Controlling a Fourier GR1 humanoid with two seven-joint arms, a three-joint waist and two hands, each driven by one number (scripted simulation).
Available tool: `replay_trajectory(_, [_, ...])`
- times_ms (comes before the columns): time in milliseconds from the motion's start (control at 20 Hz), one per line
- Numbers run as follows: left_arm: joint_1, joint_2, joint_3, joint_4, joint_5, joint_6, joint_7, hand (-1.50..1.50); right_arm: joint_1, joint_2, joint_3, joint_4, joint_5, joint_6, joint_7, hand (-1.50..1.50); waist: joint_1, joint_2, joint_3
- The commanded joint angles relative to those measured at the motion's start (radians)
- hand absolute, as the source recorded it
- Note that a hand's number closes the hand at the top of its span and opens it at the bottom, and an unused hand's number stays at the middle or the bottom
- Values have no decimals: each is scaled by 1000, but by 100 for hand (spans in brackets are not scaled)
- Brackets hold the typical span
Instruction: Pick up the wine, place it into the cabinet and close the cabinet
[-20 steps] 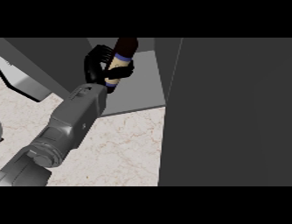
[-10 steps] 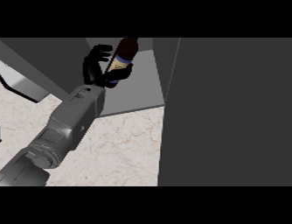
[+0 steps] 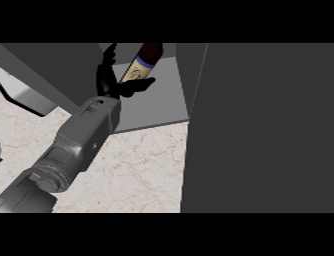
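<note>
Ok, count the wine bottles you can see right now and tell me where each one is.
1. A dark wine bottle with a cream label and blue band stands tilted at the top of the view, over the grey cabinet floor, against the black hand. Others may be hidden.

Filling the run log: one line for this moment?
left hand: opening, letting go of wine bottle | bottle: tilted, inside open cabinet | right hand: not in view

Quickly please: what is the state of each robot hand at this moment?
Left robot hand: opening, letting go of the wine bottle inside the open cabinet.
Right robot hand: not visible, so it cannot be told.
</note>
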Motion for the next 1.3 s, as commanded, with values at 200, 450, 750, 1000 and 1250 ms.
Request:
replay_trajectory(200, [9, 76, -31, 21, -36, -48, -34, -150, 4, -3, -1, -24, -14, -3, 17, -150, 24, -11, 0])
replay_trajectory(450, [-5, 89, -58, -5, -62, -231, -24, -150, 0, 0, 0, -29, -7, -11, 17, -150, 43, -22, 0])
replay_trajectory(750, [9, 69, 13, -135, 6, -492, -147, -150, -12, -11, -26, -21, 12, -41, 36, -150, 95, -43, -1])
replay_trajectory(1000, [3, 54, 76, -189, 61, -625, -171, -150, 24, -35, -47, -58, 1, -47, 68, -150, 130, -63, 2])
replay_trajectory(1250, [-4, -9, 80, -218, 52, -638, -126, -150, 93, -28, 4, -123, 55, -70, 77, -150, 153, -72, 4])
